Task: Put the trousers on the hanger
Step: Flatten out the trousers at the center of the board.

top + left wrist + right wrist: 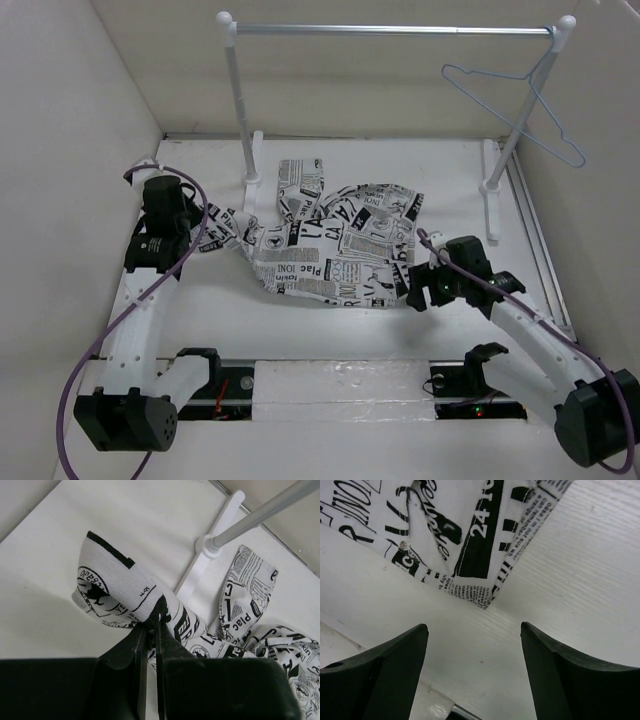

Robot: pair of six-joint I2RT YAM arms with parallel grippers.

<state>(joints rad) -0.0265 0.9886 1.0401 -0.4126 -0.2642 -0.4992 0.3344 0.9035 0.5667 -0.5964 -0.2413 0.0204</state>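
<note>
Left wrist view shows the left gripper (pixel 151 625) clamped on a fold of the trousers (pixel 112 577); the right gripper (pixel 474 627) hovers, fingers wide apart, beside their corner

A robotics lab test cell: plain white panels (pixel 60 150) wall in a white desk (pixel 350 330), the left arm (pixel 135 330) and right arm (pixel 535 340) are bolted at the desk's near edge, and a small rack (pixel 395 30) at its far side carries the hanger (pixel 515 110).
</note>
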